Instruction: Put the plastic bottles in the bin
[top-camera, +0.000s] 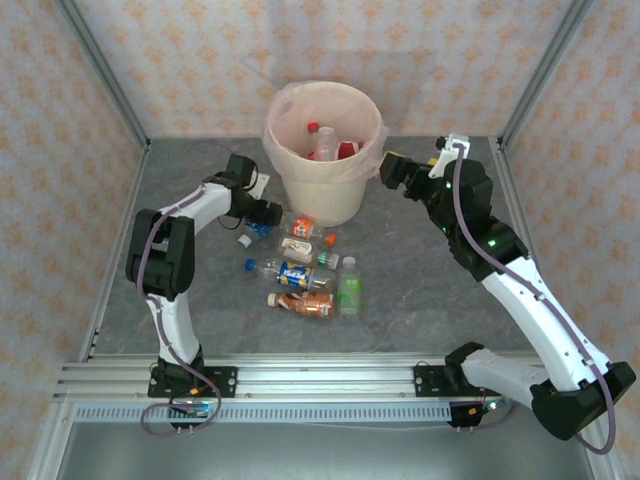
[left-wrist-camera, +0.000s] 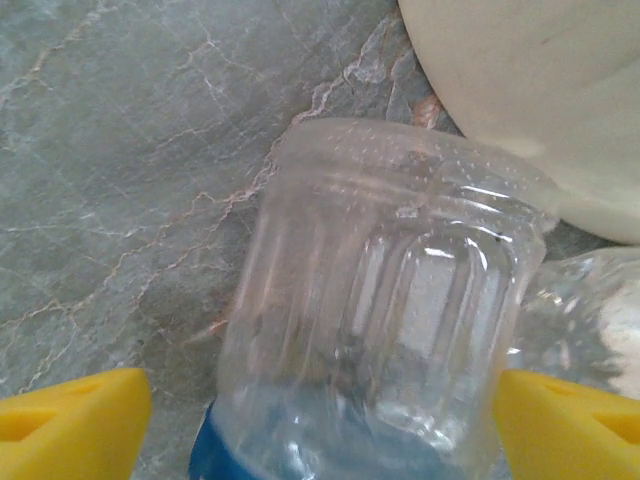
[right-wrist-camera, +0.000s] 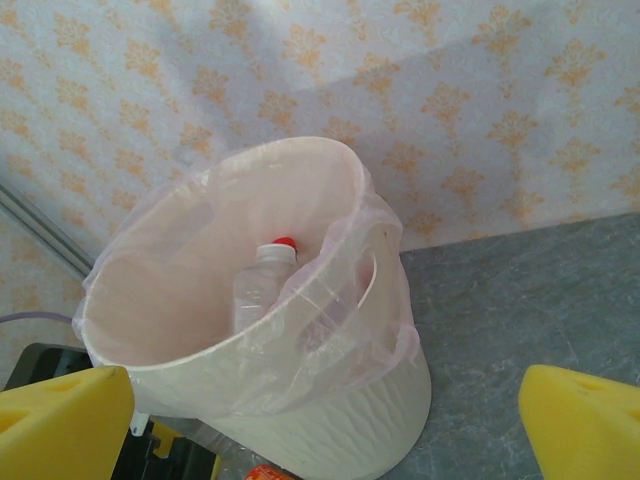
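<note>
Bin: a large round cream bucket (top-camera: 322, 196) lined with a thin pink bag, standing at the middle of the tabletop's far edge.
Inside the bin: a clear bottle with a red cap (right-wrist-camera: 265, 285) leans against the inner wall. The top view shows something red (top-camera: 346, 150) beside it, too small to tell apart. That makes at least two items.
Plastic bottles on the table: a loose cluster (top-camera: 305, 270) lies on its side at the middle of the tabletop, just on the near side of the bin. I count about six. Labels are orange, blue, green and brown. Several touch or overlap, so the count is not exact.
Bottle at the left claw: a clear bottle with a blue label (left-wrist-camera: 380, 300) lies at the cluster's left end, close to the bin's wall (left-wrist-camera: 540, 90).
Left gripper: the left gripper (left-wrist-camera: 320, 420) is down at the tabletop with its yellow fingers (left-wrist-camera: 70, 420) spread wide on either side of this bottle. A gap shows on one side, so it is not clamped.
Right gripper: the right gripper (right-wrist-camera: 320, 420) is raised just beside the bin's right side and faces its rim. Its yellow fingers (right-wrist-camera: 585, 420) are wide apart with nothing held.
In the way: the bin's wall and a neighbouring clear bottle (left-wrist-camera: 590, 320) crowd the left claw's bottle on one side.
Tabletop: grey marbled stone (top-camera: 430, 280).
Surroundings: cream wallpaper with an orange pattern (right-wrist-camera: 450, 110) on three sides.
</note>
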